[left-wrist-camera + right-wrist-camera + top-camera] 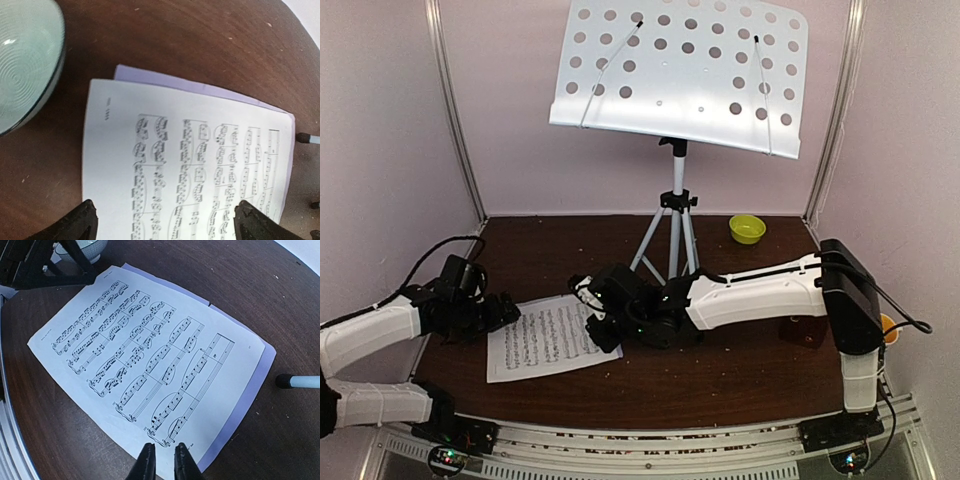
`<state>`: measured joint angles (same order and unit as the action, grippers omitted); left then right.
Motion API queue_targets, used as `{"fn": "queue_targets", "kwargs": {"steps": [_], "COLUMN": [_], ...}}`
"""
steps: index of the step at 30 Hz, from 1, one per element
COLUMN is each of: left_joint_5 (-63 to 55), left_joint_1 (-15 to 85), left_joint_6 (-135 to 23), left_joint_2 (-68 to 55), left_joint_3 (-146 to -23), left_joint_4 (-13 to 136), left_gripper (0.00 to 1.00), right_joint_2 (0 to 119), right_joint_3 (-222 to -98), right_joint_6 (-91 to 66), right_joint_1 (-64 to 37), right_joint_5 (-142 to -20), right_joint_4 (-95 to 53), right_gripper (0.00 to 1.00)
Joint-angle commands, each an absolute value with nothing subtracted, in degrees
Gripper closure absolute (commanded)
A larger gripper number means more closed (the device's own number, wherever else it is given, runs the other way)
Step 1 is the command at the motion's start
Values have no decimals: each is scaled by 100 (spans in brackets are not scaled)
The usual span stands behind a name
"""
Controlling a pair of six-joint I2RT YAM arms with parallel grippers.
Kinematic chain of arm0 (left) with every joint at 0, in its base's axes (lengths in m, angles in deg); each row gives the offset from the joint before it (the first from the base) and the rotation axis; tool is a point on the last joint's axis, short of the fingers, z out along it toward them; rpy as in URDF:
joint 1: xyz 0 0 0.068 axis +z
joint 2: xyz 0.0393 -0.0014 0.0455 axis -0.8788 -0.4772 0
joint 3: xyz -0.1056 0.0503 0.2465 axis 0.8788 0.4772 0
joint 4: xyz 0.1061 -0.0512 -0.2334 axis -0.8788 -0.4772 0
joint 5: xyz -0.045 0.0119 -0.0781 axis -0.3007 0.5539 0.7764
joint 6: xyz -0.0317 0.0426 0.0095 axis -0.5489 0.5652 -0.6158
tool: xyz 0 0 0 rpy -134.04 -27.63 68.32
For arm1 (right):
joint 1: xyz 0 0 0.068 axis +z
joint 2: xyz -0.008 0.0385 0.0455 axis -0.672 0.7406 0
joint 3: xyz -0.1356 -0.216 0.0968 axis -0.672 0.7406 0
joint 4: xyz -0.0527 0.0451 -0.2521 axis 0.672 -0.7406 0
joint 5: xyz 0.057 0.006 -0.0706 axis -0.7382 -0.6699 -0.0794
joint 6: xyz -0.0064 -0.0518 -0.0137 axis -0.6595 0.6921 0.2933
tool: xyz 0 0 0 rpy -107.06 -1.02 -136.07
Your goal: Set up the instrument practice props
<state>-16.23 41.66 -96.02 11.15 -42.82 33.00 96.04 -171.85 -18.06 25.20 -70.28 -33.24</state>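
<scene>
Dark brown wood forms the table (720, 385), and toward its back stands the silver tripod (672, 235), the mark for every place below. On top of the tripod sits the white perforated music-stand desk (680, 75), tilted with its lower lip toward the arms.

The white right arm (760, 290) reaches across in front of the tripod's legs, from the tripod's right to its left. The right gripper (164, 460) points down at the edge of the paper that faces the tripod, its jaws narrow with only a slim gap between the fingertips (146, 462). The left arm (380, 335) lies far to the tripod's left. The left gripper (167, 222) hangs with jaws spread wide over the top sheet, gripping nothing.

The two sheet-music pages (545, 338) lie flat on the table in front of the tripod and to its left, stacked slightly askew. The lower sheet (250, 395) shows as a pale strip past the printed one. One black-tipped tripod foot (299, 381) rests just beside that strip, apart from it.

A pale ribbed bowl (25, 65) sits beyond the pages' far corner, with the paper between it and the tripod foot. The small red-brown metronome (807, 330) stands to the tripod's front right, mostly hidden behind the right arm. A small yellow-green bowl (747, 228) sits just right of the tripod, near the back wall.
</scene>
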Motion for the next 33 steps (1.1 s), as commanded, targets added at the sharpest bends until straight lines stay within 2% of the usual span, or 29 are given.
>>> {"fn": "queue_targets", "kwargs": {"steps": [1,4,11,17,23,26,33], "left_joint_5": [-2236,-2146,-1160,-534,-339,110,1013], "left_joint_1": [4165,4164,4166,4209,4372,4704,4976], "left_joint_6": [-10561,-10772,-10686,-10770,-10632,-10276,-9366], "left_joint_2": [1506,1616,1626,2327,2789,2229,29], "left_joint_3": [-4172,-3926,-3105,-2368,-2121,-2302,-3218], "left_joint_4": [2002,1925,3261,4204,4654,5220,6615], "left_gripper": [2,2,2,2,3,5,9], "right_joint_2": [9560,9580,9687,9988,10376,10502,10362], "right_joint_3": [-17252,-17278,-17438,-17720,-18001,-18134,-17931], "right_joint_6": [-1805,-1817,-1692,-1622,-1497,-1424,-1427], "right_joint_1": [2504,2510,2411,2227,2165,2156,2150], "right_joint_5": [-7208,-7234,-7212,-7231,-7271,-7270,-7421], "right_joint_4": [-3211,-3208,-3285,-3429,-3574,-3706,-3604], "right_gripper": [84,84,83,84,85,85,84]}}
